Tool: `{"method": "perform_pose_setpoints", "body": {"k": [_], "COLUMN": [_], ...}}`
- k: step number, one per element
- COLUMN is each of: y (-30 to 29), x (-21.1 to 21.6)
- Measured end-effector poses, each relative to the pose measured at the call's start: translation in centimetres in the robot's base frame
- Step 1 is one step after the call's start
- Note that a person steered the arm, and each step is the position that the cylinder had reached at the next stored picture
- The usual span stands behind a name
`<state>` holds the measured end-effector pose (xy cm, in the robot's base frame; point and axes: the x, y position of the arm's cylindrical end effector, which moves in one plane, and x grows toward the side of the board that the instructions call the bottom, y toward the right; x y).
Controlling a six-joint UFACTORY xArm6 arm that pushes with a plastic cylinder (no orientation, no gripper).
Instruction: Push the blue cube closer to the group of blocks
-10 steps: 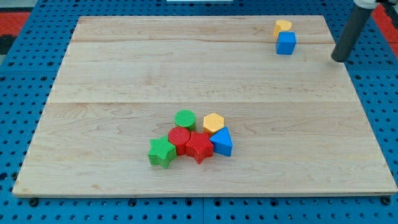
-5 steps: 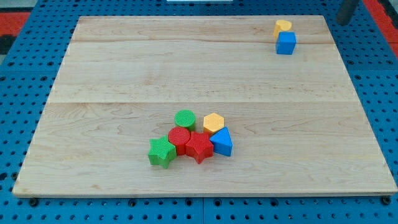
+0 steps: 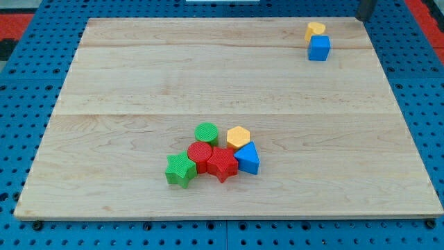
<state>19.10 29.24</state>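
Observation:
The blue cube [image 3: 319, 48] sits near the board's top right corner, touching a small yellow block [image 3: 316, 30] just above it. The group lies low at the board's middle: a green cylinder [image 3: 206, 132], a yellow hexagon [image 3: 238, 137], a red cylinder [image 3: 200, 153], a red star [image 3: 222, 163], a green star [image 3: 180, 170] and a blue triangle [image 3: 248, 159]. My tip [image 3: 363, 18] shows at the view's top edge, above and to the right of the blue cube, off the board's top right corner, well apart from it.
The wooden board [image 3: 139, 83] rests on a blue perforated table [image 3: 423, 104]. A red area [image 3: 14, 24] shows at the view's top left corner.
My tip has moved away from the camera and then to the left, from beside the board's right edge to the view's top edge. No block has moved.

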Motion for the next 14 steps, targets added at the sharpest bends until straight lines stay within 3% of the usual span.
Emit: {"method": "perform_pose_setpoints", "body": {"k": [6, 8, 9, 11, 12, 13, 14], "y": [-1.1, -6.5, -11.1, -12.9, -14.5, -12.0, -15.9], "x": [0.0, 6.6, 6.8, 11.7, 16.8, 16.2, 18.9]}}
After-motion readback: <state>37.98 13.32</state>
